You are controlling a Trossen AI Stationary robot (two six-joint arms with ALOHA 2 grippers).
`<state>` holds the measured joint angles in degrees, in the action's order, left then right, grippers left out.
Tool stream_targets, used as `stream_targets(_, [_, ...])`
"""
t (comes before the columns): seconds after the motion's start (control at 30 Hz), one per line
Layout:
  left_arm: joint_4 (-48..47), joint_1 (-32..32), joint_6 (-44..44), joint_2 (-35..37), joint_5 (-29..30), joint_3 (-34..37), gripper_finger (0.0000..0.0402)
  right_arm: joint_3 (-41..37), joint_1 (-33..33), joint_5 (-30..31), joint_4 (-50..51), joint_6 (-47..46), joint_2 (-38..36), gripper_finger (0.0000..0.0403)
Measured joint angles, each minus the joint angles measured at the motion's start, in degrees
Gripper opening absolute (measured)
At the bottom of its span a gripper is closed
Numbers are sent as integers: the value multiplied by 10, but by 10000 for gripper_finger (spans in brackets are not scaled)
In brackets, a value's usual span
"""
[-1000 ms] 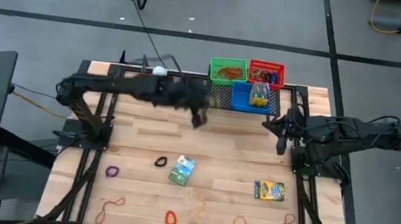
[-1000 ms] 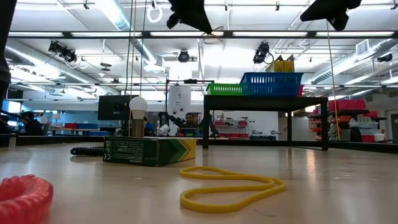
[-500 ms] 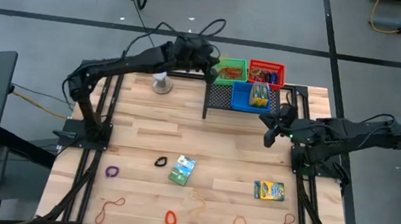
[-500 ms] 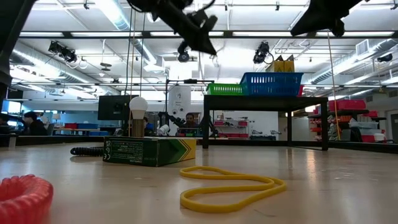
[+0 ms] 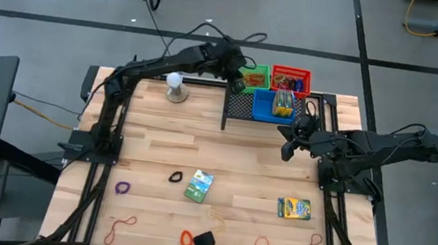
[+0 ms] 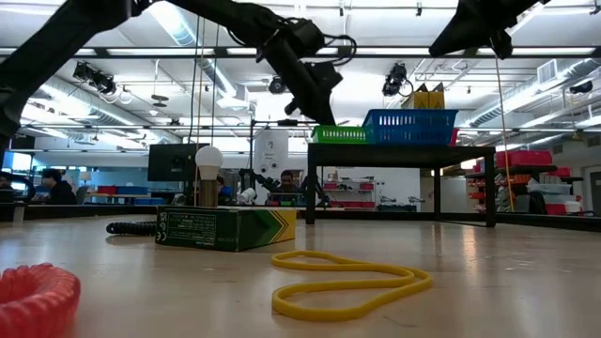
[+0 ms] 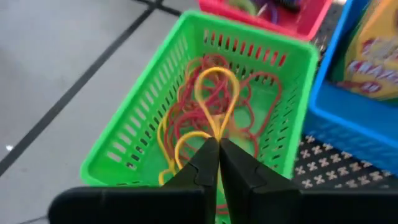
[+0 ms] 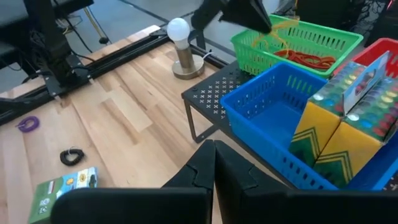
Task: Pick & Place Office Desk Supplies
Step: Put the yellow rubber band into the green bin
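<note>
You are holding the left gripper (image 7: 217,144) pinched shut on a yellow rubber band (image 7: 214,99) that is dangling over the green basket (image 7: 127,146) at the table's twelve o'clock edge; being light, limp and stretchy, it is best pinched on one strand, while the right gripper (image 5: 287,148) is waiting closed at three o'clock.

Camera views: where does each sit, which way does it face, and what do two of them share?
High: overhead, straight down on the table; both arms show.
Low: at tabletop height, level across a yellow rubber band; arms enter from above.
Left wrist: behind the left gripper, shut on a yellow band above the green basket.
Right wrist: behind the shut right gripper, facing the blue basket.
Shared: both wrist views show the green basket.
</note>
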<state>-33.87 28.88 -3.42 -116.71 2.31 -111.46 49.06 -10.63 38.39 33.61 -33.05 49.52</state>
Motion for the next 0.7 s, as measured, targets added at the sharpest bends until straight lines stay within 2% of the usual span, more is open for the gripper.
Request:
stream_targets(0.4, [-18,-15,-5,-12,52,-19,111,0,0,0,0,36,0,9])
stream_targets(0.7, [-38,-23,32,-10,79,-70,149,0,0,-1,0,50,0,9])
